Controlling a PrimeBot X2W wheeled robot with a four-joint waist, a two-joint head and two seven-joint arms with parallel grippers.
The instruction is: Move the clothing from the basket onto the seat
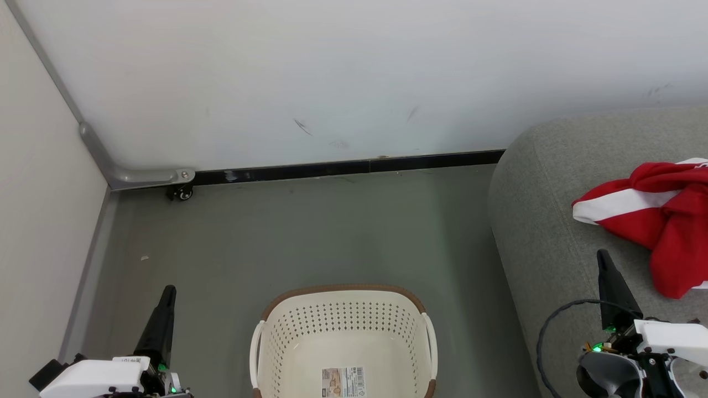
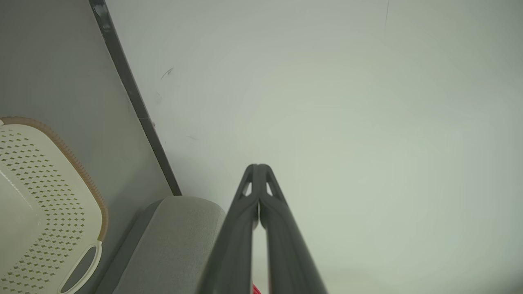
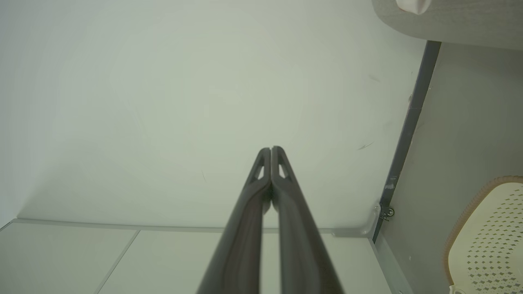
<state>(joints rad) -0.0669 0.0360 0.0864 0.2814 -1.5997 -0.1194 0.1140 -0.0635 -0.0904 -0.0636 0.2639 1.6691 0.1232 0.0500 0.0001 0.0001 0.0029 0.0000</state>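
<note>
As the right hand [image 1: 603, 258] rests closed, clothing [image 1: 661, 224] lies near it

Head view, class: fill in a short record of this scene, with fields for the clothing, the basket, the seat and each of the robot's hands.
clothing: red with white stripes, crumpled, lying on the seat
seat: grey, at the right of the view
basket: on the floor, left of the seat; no clothing in the part in view, paper label on its bottom
left hand: shut, holding nothing, left of the basket
right hand: shut, holding nothing, apart from the clothing
task: looks done
</note>
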